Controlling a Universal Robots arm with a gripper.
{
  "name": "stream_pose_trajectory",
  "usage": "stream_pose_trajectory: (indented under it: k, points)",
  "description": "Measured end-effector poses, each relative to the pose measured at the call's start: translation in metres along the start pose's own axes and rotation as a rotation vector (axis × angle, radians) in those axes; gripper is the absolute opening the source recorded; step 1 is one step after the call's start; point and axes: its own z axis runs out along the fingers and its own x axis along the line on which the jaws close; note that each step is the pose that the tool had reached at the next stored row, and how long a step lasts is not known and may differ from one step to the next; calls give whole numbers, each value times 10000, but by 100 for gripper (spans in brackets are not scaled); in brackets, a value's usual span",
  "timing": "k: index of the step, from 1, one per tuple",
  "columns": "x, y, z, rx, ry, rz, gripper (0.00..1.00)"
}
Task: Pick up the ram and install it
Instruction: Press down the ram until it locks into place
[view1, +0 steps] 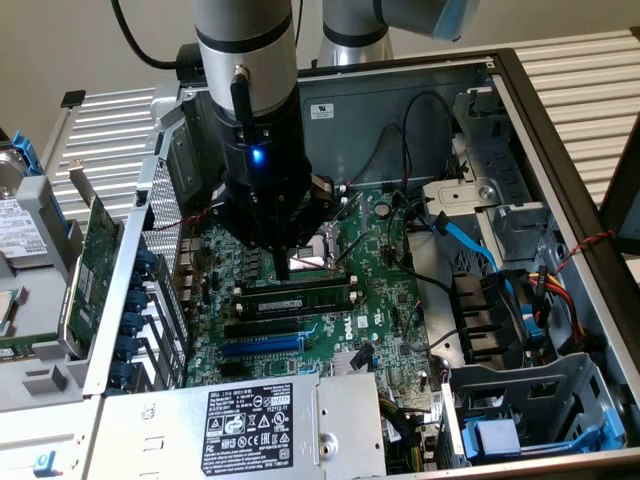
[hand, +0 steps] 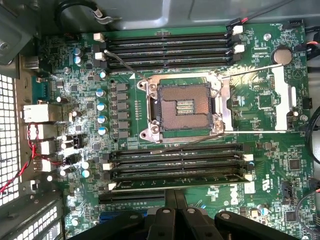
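The ram is a long dark stick with black chips. It stands on edge in one of the black memory slots just in front of the CPU socket on the green motherboard. In the wrist view the ram shows edge-on as a thin pale line in the slot nearest the gripper. My gripper hangs over the socket's near edge, just behind and above the ram. In the wrist view its two dark fingers are pressed together with nothing between them, so the gripper is shut.
The case walls enclose the board. A power supply sits at the front, and drive cages with blue and black cables fill the exterior view's right. A wide green expansion card leans outside the case on the exterior view's left. More memory slots lie beyond the socket.
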Motion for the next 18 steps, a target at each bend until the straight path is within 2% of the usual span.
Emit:
stream_pose_trajectory:
  k: [3,13,15,18]
  points:
    - [-31,4,0,2,2,-3,11]
    - [-480,47,18,1,2,-5,11]
    - [-523,48,45,1,0,-4,11]
    - [-529,44,99,4,-2,-2,11]
